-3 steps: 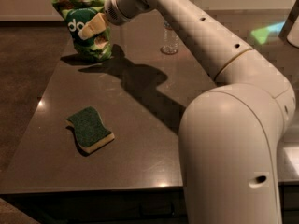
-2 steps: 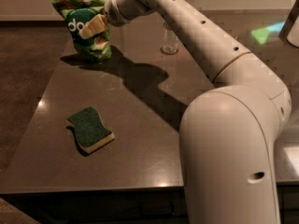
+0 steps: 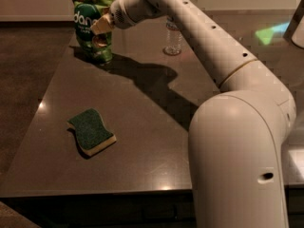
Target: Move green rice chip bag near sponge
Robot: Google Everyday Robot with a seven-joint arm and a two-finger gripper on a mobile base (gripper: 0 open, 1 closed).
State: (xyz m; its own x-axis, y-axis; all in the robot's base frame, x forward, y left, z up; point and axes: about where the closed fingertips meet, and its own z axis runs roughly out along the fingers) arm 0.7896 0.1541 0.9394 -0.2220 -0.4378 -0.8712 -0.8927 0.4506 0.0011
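Observation:
The green rice chip bag stands upright at the far left corner of the dark table, its white lettering facing me. My gripper is at the bag's right front side, and its cream fingers are closing on the bag's middle. The arm reaches in from the right across the table. The sponge, dark green on top with pale yellow foam below, lies flat on the near left part of the table. It is well apart from the bag and closer to me.
A clear plastic water bottle stands at the back of the table, right of the bag and partly behind my arm. My robot's large white body fills the right foreground. The table's left edge runs close to the bag and sponge.
The gripper and bag have shifted slightly right. The bag now looks narrower and more upright. The sponge has not moved.

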